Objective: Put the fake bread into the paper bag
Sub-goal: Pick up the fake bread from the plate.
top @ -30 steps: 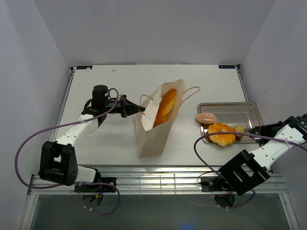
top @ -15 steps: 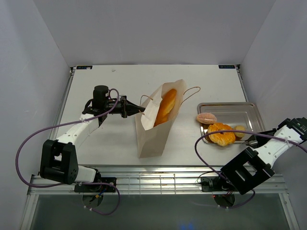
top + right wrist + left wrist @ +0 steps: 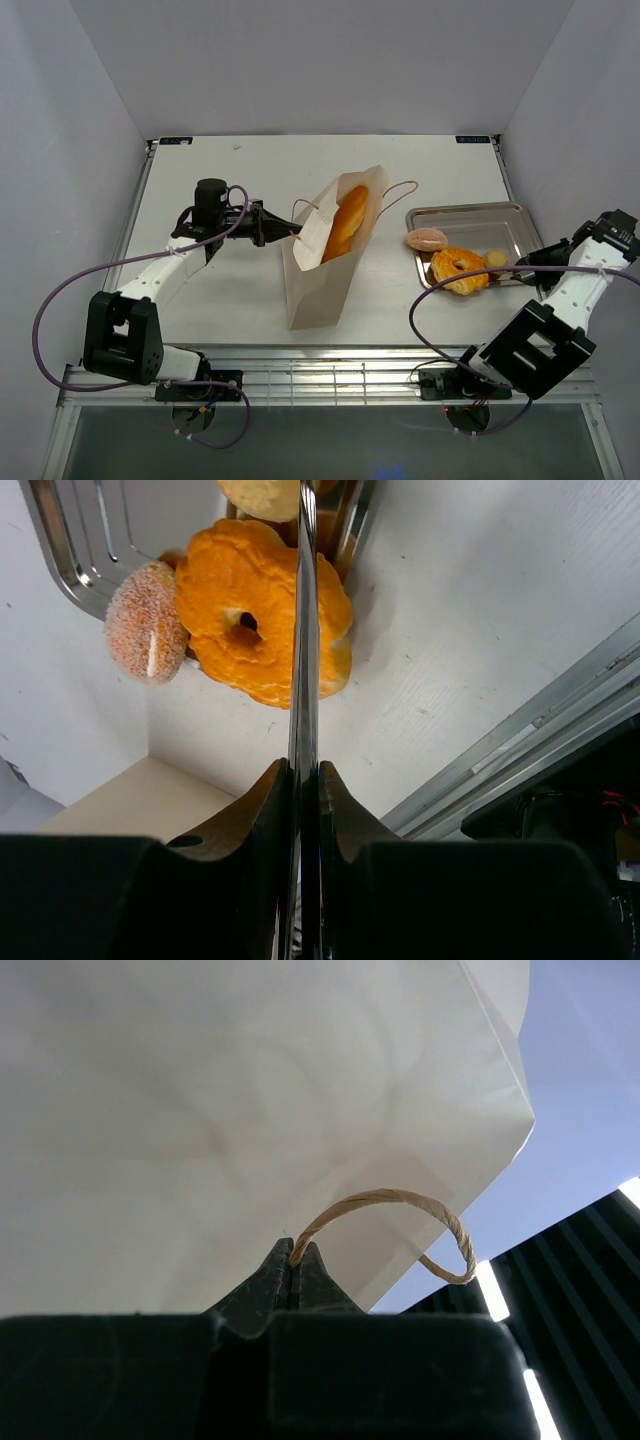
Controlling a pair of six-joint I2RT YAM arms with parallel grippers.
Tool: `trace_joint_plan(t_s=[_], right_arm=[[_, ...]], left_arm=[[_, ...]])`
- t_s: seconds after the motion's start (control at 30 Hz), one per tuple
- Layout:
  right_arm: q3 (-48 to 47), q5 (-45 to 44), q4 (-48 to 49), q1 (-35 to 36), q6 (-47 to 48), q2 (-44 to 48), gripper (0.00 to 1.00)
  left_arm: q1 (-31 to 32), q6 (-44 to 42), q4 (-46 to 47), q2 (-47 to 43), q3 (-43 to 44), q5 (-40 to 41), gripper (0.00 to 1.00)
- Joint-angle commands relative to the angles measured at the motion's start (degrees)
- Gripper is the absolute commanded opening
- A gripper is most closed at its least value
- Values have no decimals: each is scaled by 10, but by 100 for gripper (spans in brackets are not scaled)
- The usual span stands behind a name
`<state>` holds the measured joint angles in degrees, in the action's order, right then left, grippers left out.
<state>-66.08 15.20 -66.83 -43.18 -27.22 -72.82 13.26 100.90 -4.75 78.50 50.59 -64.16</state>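
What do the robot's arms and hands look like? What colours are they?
Both arms are white tubes joined by chunky black blocks. The left arm and right arm each trail a looping purple cable. The left hand and right hand are black, each with two wedge-shaped fingers.

Overall light: bright, even and diffuse from above; the white table [image 3: 250,290] has no hot spots.
Shadows: soft and faint, close under the paper bag [image 3: 325,270].
Glare: the metal tray [image 3: 470,213] shines; a bright streak runs along the metal tongs [image 3: 303,630].
Left wrist view: bag wall washed out almost to white; cord handle [image 3: 400,1200] crisp; the left gripper [image 3: 293,1262] is dark and soft.
Right wrist view: ring-shaped bun [image 3: 245,620] sharp and saturated; the right gripper [image 3: 303,772] is blurred and in shade.
Top view: sharp throughout.
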Motion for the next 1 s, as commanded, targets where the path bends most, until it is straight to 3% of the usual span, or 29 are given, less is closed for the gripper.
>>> trace_joint_plan(t_s=[0.0, 0.27, 0.53, 0.97], right_arm=[[-60, -44, -15, 13, -24, 0, 10], [-81, -83, -14, 13, -6, -23, 10], [-43, -42, 84, 30, 5, -65, 9], [13, -13, 114, 71, -19, -68, 8]], left_arm=[[0, -8, -8, -5, 21, 8, 0], [1, -6, -6, -3, 21, 7, 0], [0, -16, -16, -4, 22, 7, 0], [1, -39, -47, 7, 51, 19, 0]])
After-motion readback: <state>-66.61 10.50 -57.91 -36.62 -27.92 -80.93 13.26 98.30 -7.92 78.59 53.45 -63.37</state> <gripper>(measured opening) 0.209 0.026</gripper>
